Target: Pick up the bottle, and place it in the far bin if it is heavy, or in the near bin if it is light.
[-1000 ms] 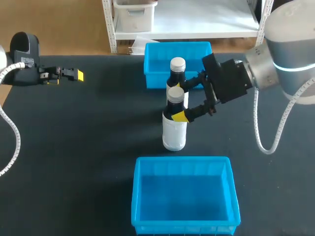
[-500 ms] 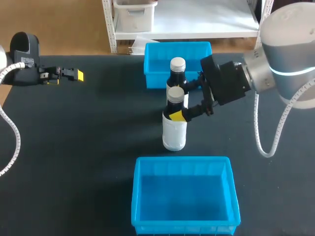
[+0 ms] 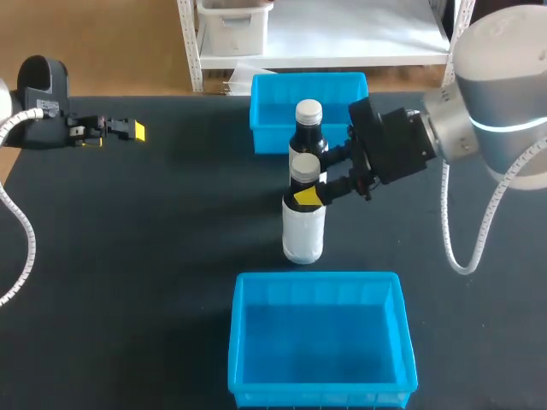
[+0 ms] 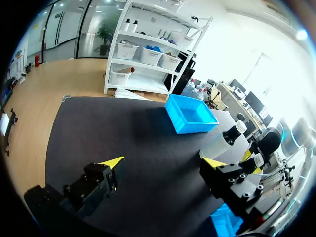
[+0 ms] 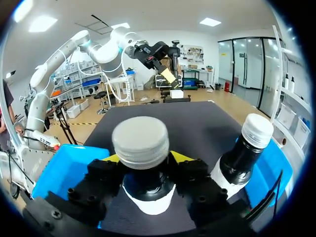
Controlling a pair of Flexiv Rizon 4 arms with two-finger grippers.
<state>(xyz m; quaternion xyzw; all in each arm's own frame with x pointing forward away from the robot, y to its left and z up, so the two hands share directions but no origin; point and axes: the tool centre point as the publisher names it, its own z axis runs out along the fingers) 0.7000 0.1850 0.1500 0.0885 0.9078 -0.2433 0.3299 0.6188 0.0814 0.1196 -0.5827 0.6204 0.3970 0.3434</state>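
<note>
The right gripper pinching the dark neck of the nearer white plastic bottle with grey cap, that bottle standing upright on the black table between the far blue plastic bin and the near blue plastic bin, a second matching bottle standing just behind it, the left gripper hovering with fingers spread, well apart from both.

A matte black table top
</note>
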